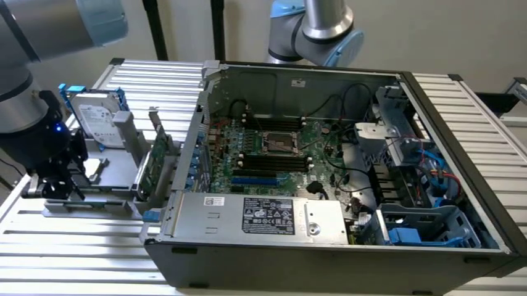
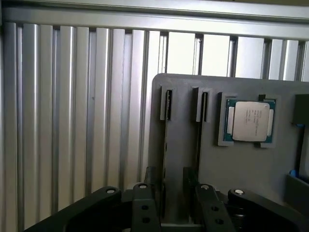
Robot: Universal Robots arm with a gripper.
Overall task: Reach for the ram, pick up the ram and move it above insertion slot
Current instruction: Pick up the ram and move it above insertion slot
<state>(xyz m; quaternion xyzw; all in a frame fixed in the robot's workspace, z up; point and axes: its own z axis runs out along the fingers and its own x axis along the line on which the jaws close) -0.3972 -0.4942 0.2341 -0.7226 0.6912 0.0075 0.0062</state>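
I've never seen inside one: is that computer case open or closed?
Open. The computer case has no side cover, so the motherboard and power supply lie exposed inside.

At the exterior view's left, beside the case (image 1: 329, 266), sits a tray (image 1: 91, 208) (drive (image 1: 95, 120) aboard).

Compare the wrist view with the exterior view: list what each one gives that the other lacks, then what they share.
Wrist view adds: a silver processor chip seated in a recess, and the ram standing edge-on in a narrow slot, with a second such slot beside it.
Exterior view adds: the open computer case with its motherboard, a hard drive, an upright green card and a second arm behind.
Both: the open gripper low over the gray holder, on the slatted table.
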